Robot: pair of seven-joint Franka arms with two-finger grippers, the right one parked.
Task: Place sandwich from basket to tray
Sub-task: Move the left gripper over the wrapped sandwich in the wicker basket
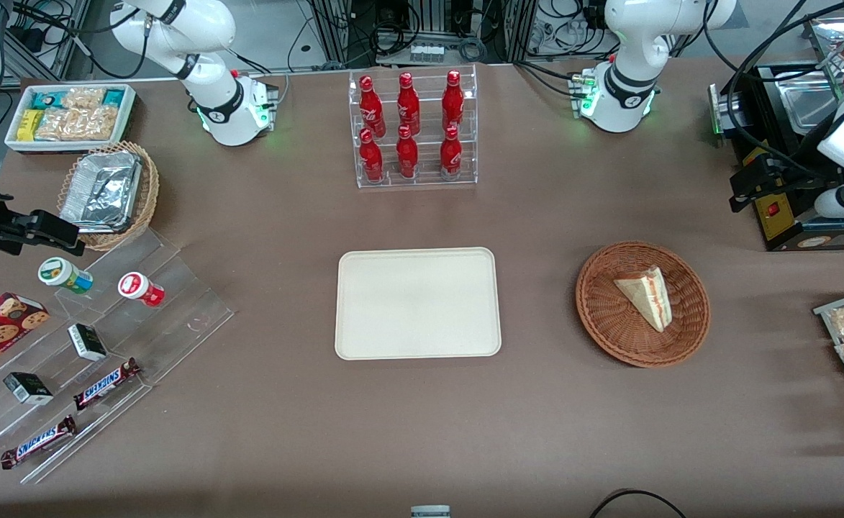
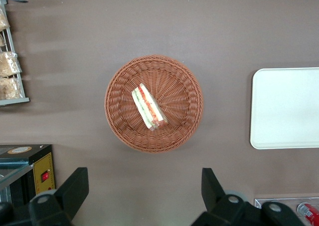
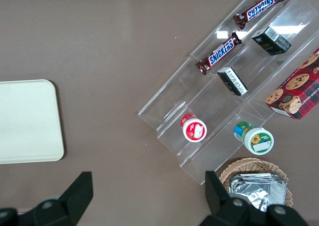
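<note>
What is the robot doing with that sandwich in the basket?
It has not touched it yet. The sandwich lies in the round brown wicker basket, toward the working arm's end of the table. The robot's gripper hangs above the table beside the basket, fingers open and holding nothing. The cream tray, where the sandwich should go, sits beside the basket with nothing on it. A rack of red bottles stands farther from the front camera than the tray.

sandwich (image 1: 646, 296) in basket (image 1: 601, 316), gripper (image 1: 752, 183) apart
</note>
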